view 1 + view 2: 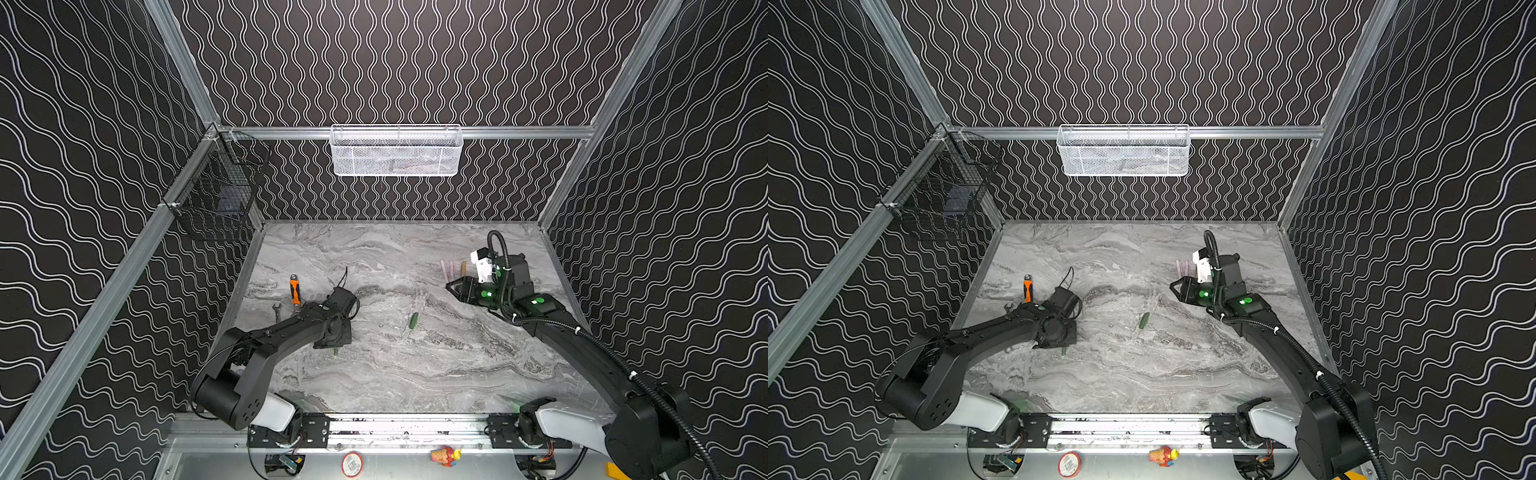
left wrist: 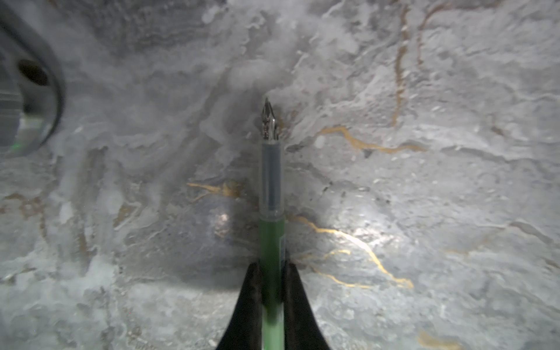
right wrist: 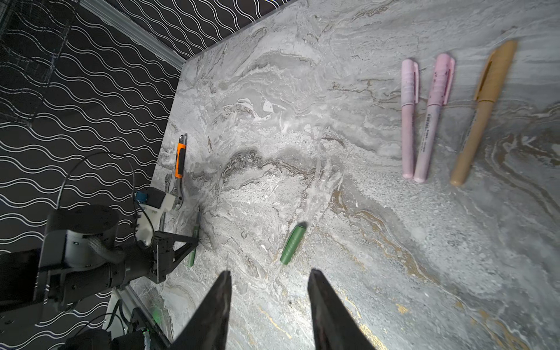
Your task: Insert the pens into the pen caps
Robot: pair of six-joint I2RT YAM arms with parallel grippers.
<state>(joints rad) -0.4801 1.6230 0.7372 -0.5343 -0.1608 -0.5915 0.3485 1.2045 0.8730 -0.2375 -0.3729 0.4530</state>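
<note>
Dark green slim plastic pen (image 2: 271, 239): pinched across its barrel by the left gripper (image 2: 271, 268), with its bare metal nib pointing away from the claw, low over the grey marble tabletop (image 1: 415, 374).
Left claw: pressed together on the pen, so the grasp step looks done.
Right claw: the right gripper (image 3: 269, 274) hangs spread and empty.
Dark green stubby cap (image 3: 293, 245): lies alone mid-table, between the two arms and well apart from the pen.
Capped already: a pale pink pen (image 3: 408, 121), a second pink pen (image 3: 431, 121) and a tan pen (image 3: 481, 115) lie side by side near the right arm.
Next move, as judged: the right claw takes the cap, then nib and cap mouth must share one axis before they are pushed together.
Hard to make out: in both top views the left wrist hides the grasp. Whether the pen touches the table, and which end of the cap is open, cannot be told.
</note>
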